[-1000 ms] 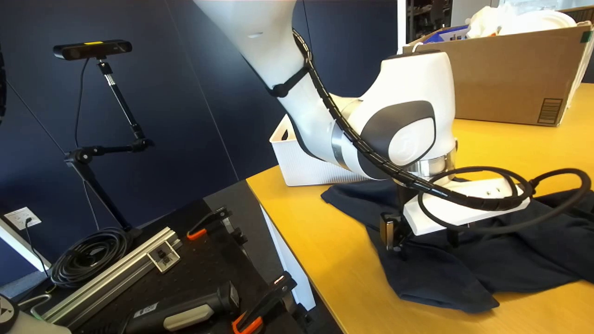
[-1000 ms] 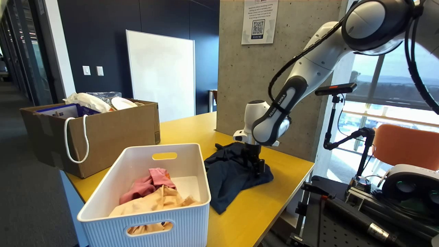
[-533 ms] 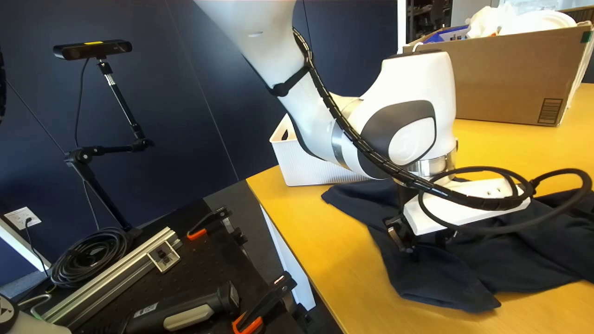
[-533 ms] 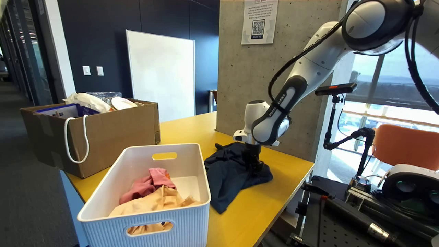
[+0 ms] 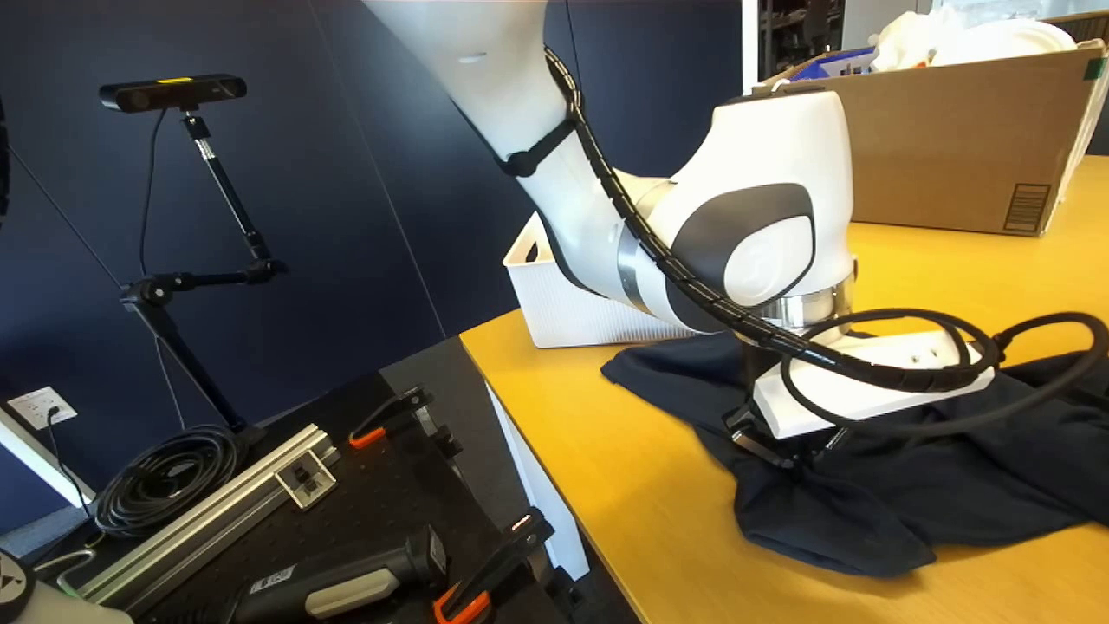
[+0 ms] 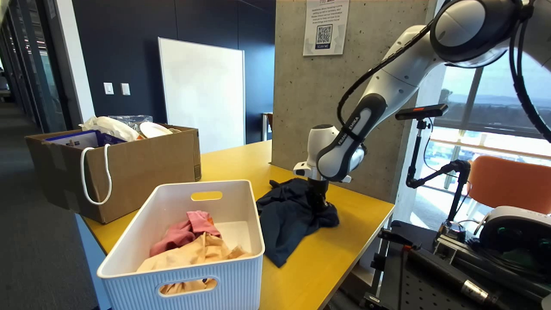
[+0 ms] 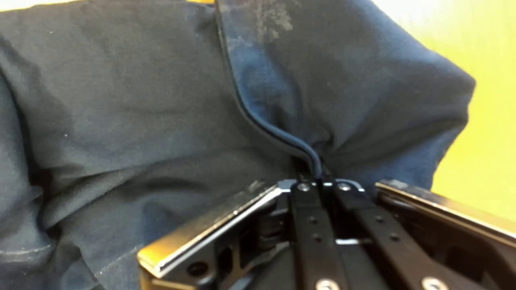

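A dark navy cloth [image 5: 832, 520] lies crumpled on the yellow table, and it shows in both exterior views. In the wrist view my gripper [image 7: 318, 177] is shut on a raised fold of this cloth [image 7: 141, 112], with the fold's piped edge running down between the fingertips. Creases spread outward from the pinched spot. From outside, the gripper [image 6: 318, 203] points straight down into the cloth near its end by the table edge. The very tips of the fingers are buried in fabric and hidden.
A white ribbed basket [image 6: 133, 292] holding pink cloth [image 6: 176, 239] and peach cloth [image 6: 185, 258] stands beside the navy cloth. Farther along is a full cardboard box [image 6: 146, 168]. A concrete pillar [image 6: 327, 99] rises close behind the arm. A black cart [image 5: 364, 511] carries clamps and a camera stand.
The fingers have swung together from wide apart and now pinch the cloth. Its near edge has drawn in and bunched toward them. The arm has barely moved.
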`<state>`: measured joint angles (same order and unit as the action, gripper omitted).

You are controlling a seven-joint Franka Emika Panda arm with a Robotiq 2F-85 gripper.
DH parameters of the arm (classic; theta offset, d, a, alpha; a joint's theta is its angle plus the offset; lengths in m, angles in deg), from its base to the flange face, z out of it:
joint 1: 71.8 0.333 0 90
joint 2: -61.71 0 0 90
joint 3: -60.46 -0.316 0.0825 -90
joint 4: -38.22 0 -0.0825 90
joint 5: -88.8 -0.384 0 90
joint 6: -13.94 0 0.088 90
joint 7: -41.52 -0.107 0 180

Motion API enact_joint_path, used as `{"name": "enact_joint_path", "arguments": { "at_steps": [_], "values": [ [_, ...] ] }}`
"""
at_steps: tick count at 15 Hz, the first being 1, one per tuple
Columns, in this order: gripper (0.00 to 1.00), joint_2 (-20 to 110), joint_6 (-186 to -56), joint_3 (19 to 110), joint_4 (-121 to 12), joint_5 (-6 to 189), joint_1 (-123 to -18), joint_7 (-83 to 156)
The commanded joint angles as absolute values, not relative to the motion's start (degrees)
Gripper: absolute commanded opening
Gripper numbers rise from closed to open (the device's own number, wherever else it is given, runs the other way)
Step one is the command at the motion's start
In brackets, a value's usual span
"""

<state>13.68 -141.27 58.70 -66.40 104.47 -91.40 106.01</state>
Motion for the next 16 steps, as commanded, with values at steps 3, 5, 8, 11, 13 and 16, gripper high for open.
{"name": "enact_joint_path", "arguments": {
  "at_steps": [3,5,8,11,13,16],
  "values": [
    [0.01,20.0,-142.5,62.3,-72.3,104.2,-89.5,101.8],
    [0.01,22.3,-143.3,63.3,-74.0,104.6,-89.2,100.3],
    [0.01,24.0,-142.8,64.2,-74.7,104.6,-88.4,98.0],
    [0.01,23.7,-141.8,63.9,-74.1,104.4,-87.7,96.4],
    [0.01,23.1,-141.5,63.5,-73.9,104.4,-87.2,95.4],
    [0.01,22.1,-141.2,62.8,-73.6,104.2,-86.6,94.5]
  ]
}}
